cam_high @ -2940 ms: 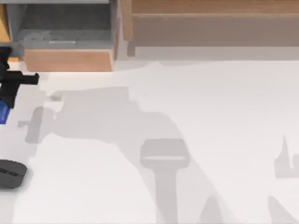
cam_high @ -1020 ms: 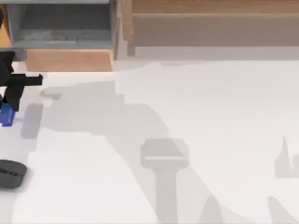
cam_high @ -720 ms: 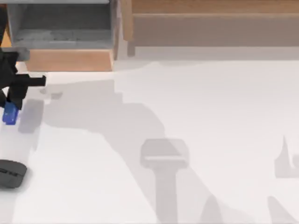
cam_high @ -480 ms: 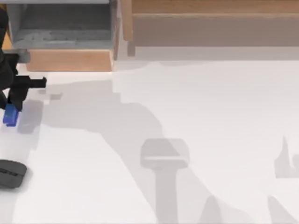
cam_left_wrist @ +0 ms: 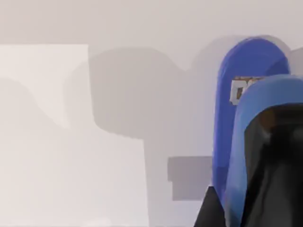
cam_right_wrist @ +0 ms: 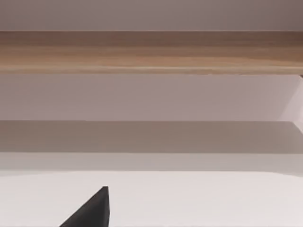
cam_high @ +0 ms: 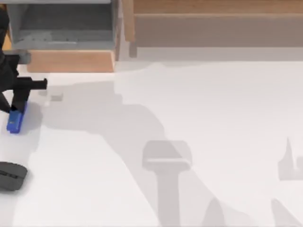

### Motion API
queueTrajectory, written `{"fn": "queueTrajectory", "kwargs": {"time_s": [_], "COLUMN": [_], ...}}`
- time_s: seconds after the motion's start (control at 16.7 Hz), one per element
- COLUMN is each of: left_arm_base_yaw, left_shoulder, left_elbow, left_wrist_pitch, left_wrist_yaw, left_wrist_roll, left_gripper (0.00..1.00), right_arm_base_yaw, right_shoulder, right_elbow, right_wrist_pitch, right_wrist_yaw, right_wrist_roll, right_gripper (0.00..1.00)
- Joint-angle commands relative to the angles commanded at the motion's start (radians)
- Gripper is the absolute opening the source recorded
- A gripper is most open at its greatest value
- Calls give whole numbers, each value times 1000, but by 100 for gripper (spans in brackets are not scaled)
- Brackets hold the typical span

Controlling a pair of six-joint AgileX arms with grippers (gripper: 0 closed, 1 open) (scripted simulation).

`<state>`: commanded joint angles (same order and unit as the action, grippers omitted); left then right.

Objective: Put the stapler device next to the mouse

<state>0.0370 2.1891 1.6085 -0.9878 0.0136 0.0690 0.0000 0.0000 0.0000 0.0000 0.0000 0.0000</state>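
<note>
The stapler device [cam_high: 14, 122], a small bright blue block, sits at the table's far left with its long side running front to back. My left gripper [cam_high: 16, 109] is shut on its rear end from above. The left wrist view shows the blue stapler device [cam_left_wrist: 241, 109] close up against the white table, with a black finger [cam_left_wrist: 270, 189] over it. The mouse [cam_high: 10, 176], dark grey and low, lies at the left edge, nearer the front and a short gap from the stapler device. In the right wrist view my right gripper [cam_right_wrist: 92, 210] is parked and points at the back wall.
An open wooden box with a grey inside [cam_high: 66, 35] stands at the back left, just behind my left arm. A long wooden ledge [cam_high: 213, 23] runs along the back. The white table [cam_high: 199, 118] stretches to the right, crossed by arm shadows.
My left gripper has carried the stapler device a little to the right and toward the front. It now sits lower, closer to the table and to the mouse. The mouse has stayed put.
</note>
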Motion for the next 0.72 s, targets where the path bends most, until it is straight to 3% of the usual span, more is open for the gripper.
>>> {"fn": "queueTrajectory", "kwargs": {"time_s": [0.36, 0.72], "left_arm_base_yaw": [0, 0], "left_shoulder": [0, 0], "left_elbow": [0, 0], "left_wrist_pitch": [0, 0], "left_wrist_yaw": [0, 0], "left_wrist_roll": [0, 0], "left_gripper": [98, 100], "right_arm_base_yaw": [0, 0], "right_shoulder": [0, 0], "right_elbow": [0, 0], "right_wrist_pitch": [0, 0], "right_wrist_yaw": [0, 0], "right_wrist_roll": [0, 0], "right_gripper": [100, 100]}}
